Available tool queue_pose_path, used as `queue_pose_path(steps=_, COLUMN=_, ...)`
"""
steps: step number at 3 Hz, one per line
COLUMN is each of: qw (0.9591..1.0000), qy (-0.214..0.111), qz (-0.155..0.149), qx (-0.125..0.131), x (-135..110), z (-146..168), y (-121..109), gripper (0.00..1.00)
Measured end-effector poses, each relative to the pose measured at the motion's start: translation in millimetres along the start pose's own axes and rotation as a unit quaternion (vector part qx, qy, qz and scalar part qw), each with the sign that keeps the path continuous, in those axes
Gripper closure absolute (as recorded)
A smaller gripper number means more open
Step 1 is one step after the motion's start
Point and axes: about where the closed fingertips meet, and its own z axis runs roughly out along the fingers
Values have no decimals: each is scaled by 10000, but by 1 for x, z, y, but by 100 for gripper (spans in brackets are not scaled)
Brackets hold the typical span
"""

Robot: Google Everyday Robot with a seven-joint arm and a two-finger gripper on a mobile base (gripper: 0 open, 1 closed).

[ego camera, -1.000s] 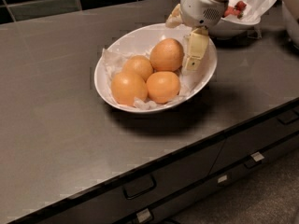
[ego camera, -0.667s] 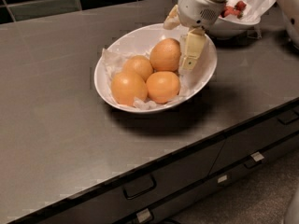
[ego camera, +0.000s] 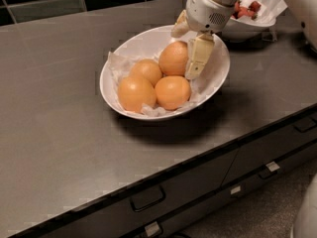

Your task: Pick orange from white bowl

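Observation:
The white bowl sits on the dark counter, lined with crumpled white paper and holding several oranges. The orange lies at the bowl's far right, slightly deeper in colour than the others. My gripper reaches down into the bowl from the upper right and is open. One cream finger hangs against the orange's right side. The other finger is behind the orange's top. The orange still rests in the bowl between the two fingers.
A second white bowl with red fruit pieces stands just behind the gripper at the back right. Three paler oranges fill the bowl's front and left. The counter's front edge runs above drawers with handles. Dark tiles line the back wall.
My gripper has shifted slightly left and down, bringing its fingers closer around the far-right orange. The oranges and the bowl have not moved.

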Motion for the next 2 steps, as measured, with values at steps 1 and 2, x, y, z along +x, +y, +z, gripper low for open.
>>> queue_pose_path(steps=1, qw=10000, qy=-8, qz=-5, qx=-33, x=1, z=4, y=0, gripper=20)
queue_pose_path(steps=2, qw=10000, qy=-11, qz=-22, qx=-47, x=1, z=8, y=-2, gripper=21)
